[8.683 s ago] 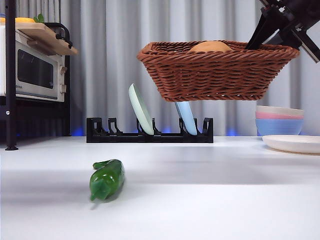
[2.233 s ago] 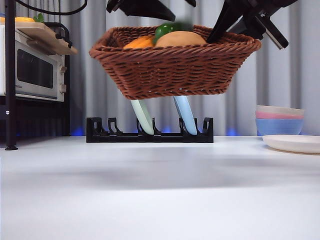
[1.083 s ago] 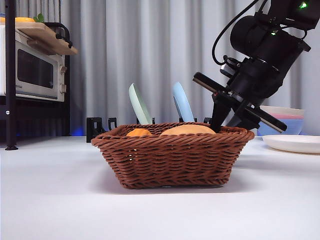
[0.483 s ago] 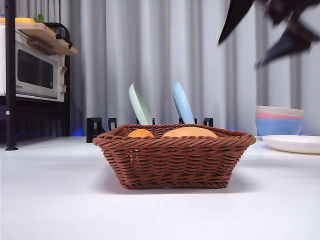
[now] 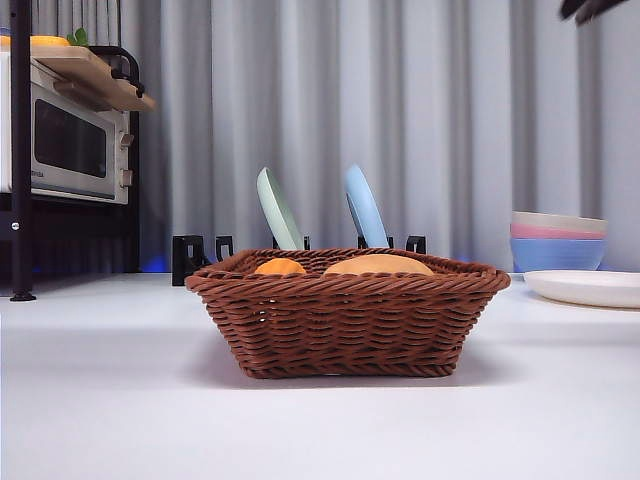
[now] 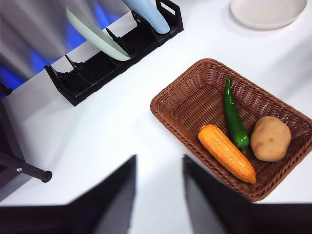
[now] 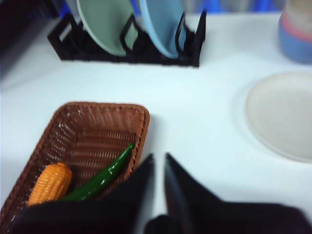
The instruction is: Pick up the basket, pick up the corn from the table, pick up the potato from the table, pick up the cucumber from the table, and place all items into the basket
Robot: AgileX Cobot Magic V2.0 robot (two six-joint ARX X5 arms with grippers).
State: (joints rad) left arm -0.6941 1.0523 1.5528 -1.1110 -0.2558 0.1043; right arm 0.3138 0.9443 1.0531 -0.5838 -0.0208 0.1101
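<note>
The brown wicker basket (image 5: 350,325) stands on the white table (image 5: 120,420) with no gripper touching it. Over its rim show the tops of the corn (image 5: 280,267) and the potato (image 5: 378,265). In the left wrist view the corn (image 6: 226,152), the green cucumber (image 6: 234,117) and the potato (image 6: 270,138) lie side by side inside the basket (image 6: 168,105). High above and beside it, my left gripper (image 6: 159,161) is open and empty. My right gripper (image 7: 158,158) hovers near a basket (image 7: 141,114) corner, jaws a narrow gap apart, holding nothing; the corn (image 7: 50,183) and cucumber (image 7: 100,180) show there.
A black dish rack (image 5: 190,255) holds a green plate (image 5: 277,210) and a blue plate (image 5: 365,208) behind the basket. A microwave (image 5: 60,145) stands on a shelf at the left. Stacked bowls (image 5: 558,240) and a white plate (image 5: 585,288) sit at the right. An arm's black tip (image 5: 590,8) shows at the top right corner.
The basket with the vegetables came down onto the table. The right gripper let go of its rim and rose up and away to the top right corner.
</note>
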